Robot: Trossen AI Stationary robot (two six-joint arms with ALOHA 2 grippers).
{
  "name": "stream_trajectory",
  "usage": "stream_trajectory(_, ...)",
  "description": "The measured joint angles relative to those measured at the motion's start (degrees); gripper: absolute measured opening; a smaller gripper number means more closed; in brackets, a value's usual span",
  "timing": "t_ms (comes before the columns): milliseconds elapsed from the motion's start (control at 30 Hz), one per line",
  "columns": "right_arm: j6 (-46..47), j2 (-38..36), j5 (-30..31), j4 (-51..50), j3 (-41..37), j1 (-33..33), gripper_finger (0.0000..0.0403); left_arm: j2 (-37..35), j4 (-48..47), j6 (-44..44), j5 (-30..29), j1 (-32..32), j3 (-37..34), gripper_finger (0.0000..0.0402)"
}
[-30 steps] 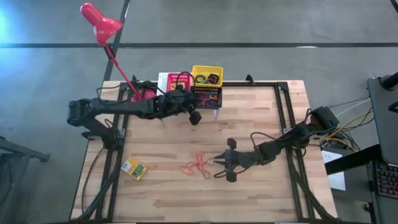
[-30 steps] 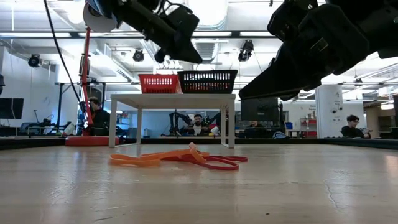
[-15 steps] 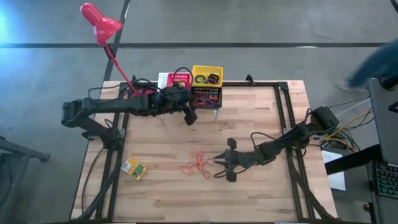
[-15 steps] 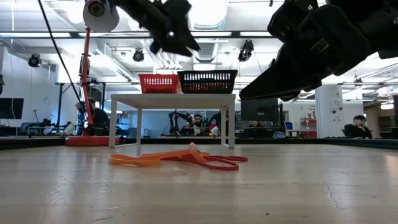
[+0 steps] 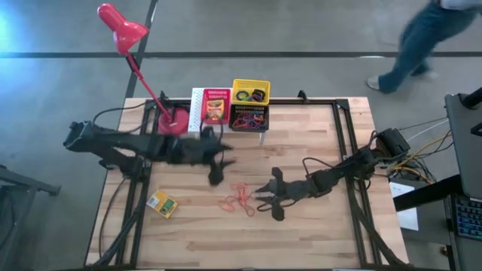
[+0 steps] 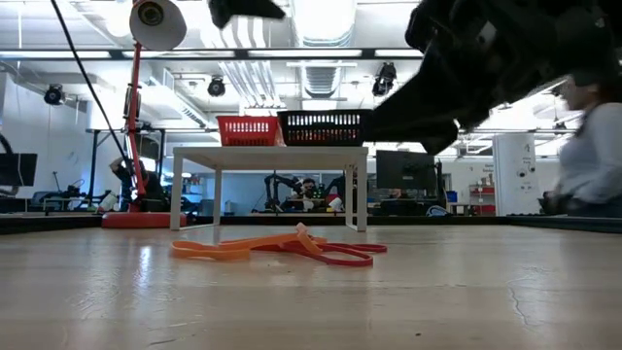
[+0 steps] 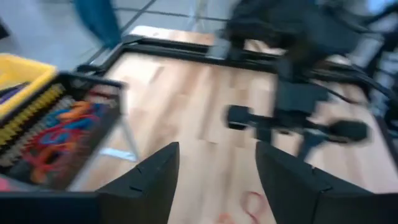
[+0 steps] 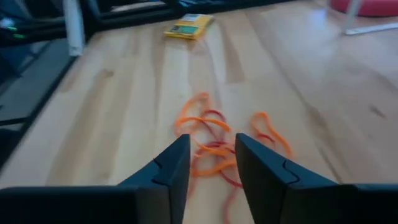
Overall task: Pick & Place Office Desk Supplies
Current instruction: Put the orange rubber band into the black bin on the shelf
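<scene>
A loose heap of orange-red rubber bands (image 5: 239, 197) (image 8: 217, 140) lies flat on the wooden table's middle. My right gripper (image 5: 263, 196) (image 8: 212, 140) hangs open just right of the heap and above the tabletop, pointing at it with nothing between its fingers. My left gripper (image 5: 218, 167) (image 7: 217, 146) is open and empty, in the air between the baskets and the bands. A red basket (image 5: 216, 105), a yellow basket (image 5: 250, 92) and a black basket (image 5: 250, 119) holding coloured bands sit on a white rack at the far edge. A yellow-and-green box (image 5: 162, 203) lies flat at the near left.
A red desk lamp (image 5: 120, 26) stands with its base (image 5: 175, 120) left of the rack. Black frame rails (image 5: 343, 143) run along the table's sides. A person (image 5: 422, 38) walks past beyond the far right corner. Bare wood lies near the front edge.
My left gripper has drawn back from the baskets toward the table's near edge and a little left, rising out of the low view's top. The rubber bands have stayed put. A person has walked into view at the far right.
</scene>
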Motion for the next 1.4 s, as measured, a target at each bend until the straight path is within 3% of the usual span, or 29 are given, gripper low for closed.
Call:
stream_trajectory(267, -1.37, 0.11, -8.62, -0.08, 3.77, -1.35, 0.0152, 1.19, 2.58, -5.85, -16.67, -20.8, -3.82, 0.0187)
stream_trajectory(467, -3.0, 2.62, -13.21, -0.3, 7.2, -1.85, 0.0155, 1.19, 6.47, -17.36, -26.82, -30.1, -12.33, 0.0181)
stream_trajectory(667, -3.35, 8.16, -18.57, -3.19, 11.91, -3.89, 0.0147, 1.23, 18.65, -24.44, -27.74, -32.05, -23.85, 0.0181)
stream_trajectory(900, -8.86, 15.18, -20.57, -22.91, 23.37, -7.28, 0.0137, 1.23, 29.03, -30.63, -27.64, -32.05, -33.39, 0.0181)
stream_trajectory(1100, -19.68, 22.08, -21.25, -37.27, 34.03, -8.83, 0.0127, 1.23, 30.01, -33.04, -27.7, -32.05, -34.71, 0.0181)
stream_trajectory(1267, -23.26, 27.29, -29.93, -41.45, 40.49, -9.58, 0.0112, 1.19, 30.22, -32.95, -27.7, -32.05, -34.33, 0.0181)
stream_trajectory(1400, -24.17, 28.89, -32.4, -43.81, 43.08, -9.82, 0.0094, 1.19, 30.71, -32.93, -27.69, -31.99, -34.46, 0.0181)
